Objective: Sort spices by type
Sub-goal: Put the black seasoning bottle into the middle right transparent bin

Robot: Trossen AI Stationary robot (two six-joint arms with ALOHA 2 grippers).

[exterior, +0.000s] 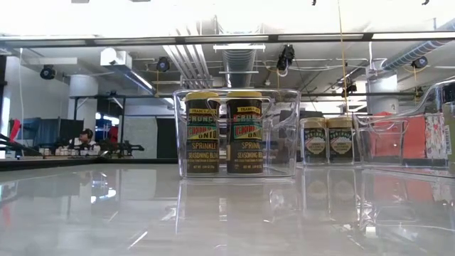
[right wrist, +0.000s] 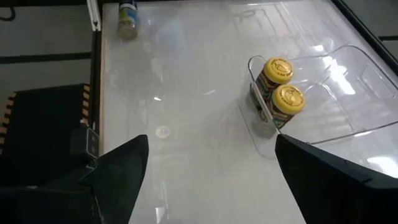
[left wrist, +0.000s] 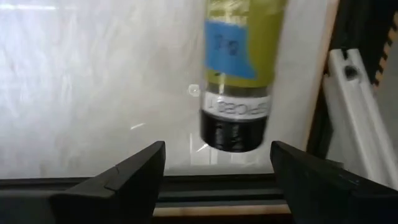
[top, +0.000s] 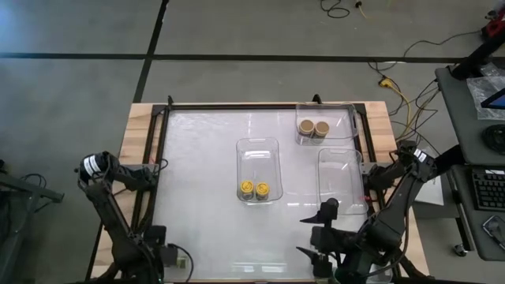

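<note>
Two yellow-lidded spice jars [top: 254, 189] [exterior: 223, 132] [right wrist: 281, 90] stand upright in the middle clear tray [top: 259, 150]. Two tan-lidded jars [top: 313, 127] [exterior: 328, 142] stand in the far-right tray [top: 335, 114]. A black-lidded jar [left wrist: 237, 74] [right wrist: 127, 18] with a blue label lies on its side by the table's near-left corner. Its lid [left wrist: 234, 130] points at my left gripper [left wrist: 217, 180] [top: 167, 254], which is open with a finger on either side of the lid end, not touching. My right gripper [right wrist: 208, 155] [top: 312, 233] is open over the near right part of the table. No green-lidded jars show.
An empty clear tray [top: 341, 180] [exterior: 405, 142] sits on the right, beside my right arm. A black rail [left wrist: 354, 93] runs along the table edge close to the lying jar. Bare glossy tabletop [top: 197, 181] stretches between the lying jar and the middle tray.
</note>
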